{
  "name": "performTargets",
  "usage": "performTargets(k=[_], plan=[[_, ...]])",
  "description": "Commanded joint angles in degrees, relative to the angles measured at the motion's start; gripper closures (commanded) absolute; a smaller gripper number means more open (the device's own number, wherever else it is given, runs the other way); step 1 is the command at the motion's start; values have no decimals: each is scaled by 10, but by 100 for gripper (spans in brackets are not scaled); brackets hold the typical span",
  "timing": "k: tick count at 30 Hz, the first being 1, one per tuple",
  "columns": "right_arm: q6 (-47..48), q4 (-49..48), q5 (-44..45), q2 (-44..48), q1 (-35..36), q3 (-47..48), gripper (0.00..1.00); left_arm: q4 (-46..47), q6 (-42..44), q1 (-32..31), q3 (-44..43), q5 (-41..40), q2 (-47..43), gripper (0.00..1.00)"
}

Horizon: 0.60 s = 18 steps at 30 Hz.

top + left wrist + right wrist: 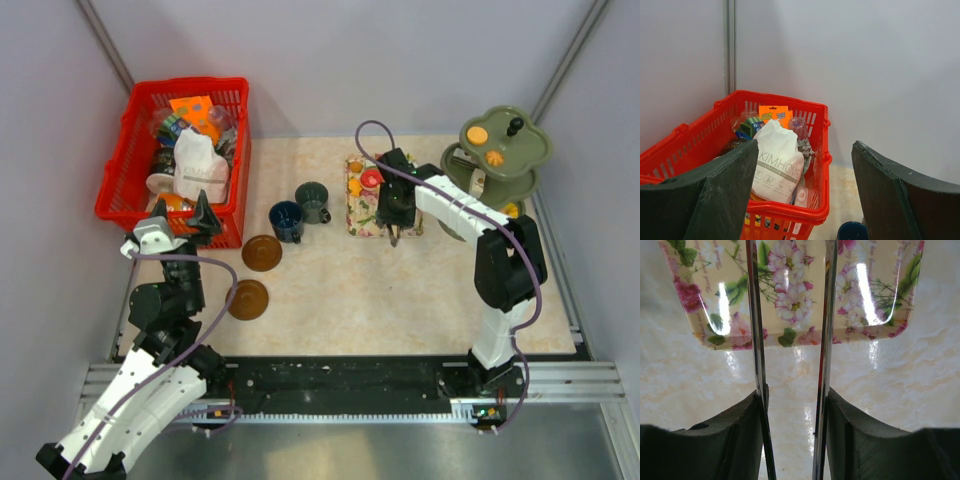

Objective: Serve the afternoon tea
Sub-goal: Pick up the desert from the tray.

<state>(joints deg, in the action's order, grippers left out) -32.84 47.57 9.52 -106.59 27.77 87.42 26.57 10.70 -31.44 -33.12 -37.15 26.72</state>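
A navy mug (287,221) and a dark-green mug (313,202) stand mid-table, with two brown saucers (262,252) (247,299) nearer the left arm. A red doughnut (371,178) and other small pastries lie on a floral tray (370,195). The olive-green stand (505,150) at the far right carries orange pastries (477,134). My right gripper (392,232) (794,395) is part open around thin metal tongs (754,340), whose blades reach over the floral tray's (790,290) near edge with nothing between them. My left gripper (205,215) (806,150) hangs open and empty by the basket's front corner.
A red plastic basket (175,160) (785,210) full of mixed clutter, with a white pouch (777,160) on top, fills the far left corner. The navy mug's rim (852,231) shows just below the left fingers. Grey walls close in the back and sides.
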Motion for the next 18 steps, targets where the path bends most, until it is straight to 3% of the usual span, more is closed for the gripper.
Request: performTargets(k=[1,18], plan=[[-22,-12,19,4,-14,7,55,23,7,-2,0,0,-10,20],[-21,29,56,82,-39,-38,55,22,6,-2,0,1,-8,20]])
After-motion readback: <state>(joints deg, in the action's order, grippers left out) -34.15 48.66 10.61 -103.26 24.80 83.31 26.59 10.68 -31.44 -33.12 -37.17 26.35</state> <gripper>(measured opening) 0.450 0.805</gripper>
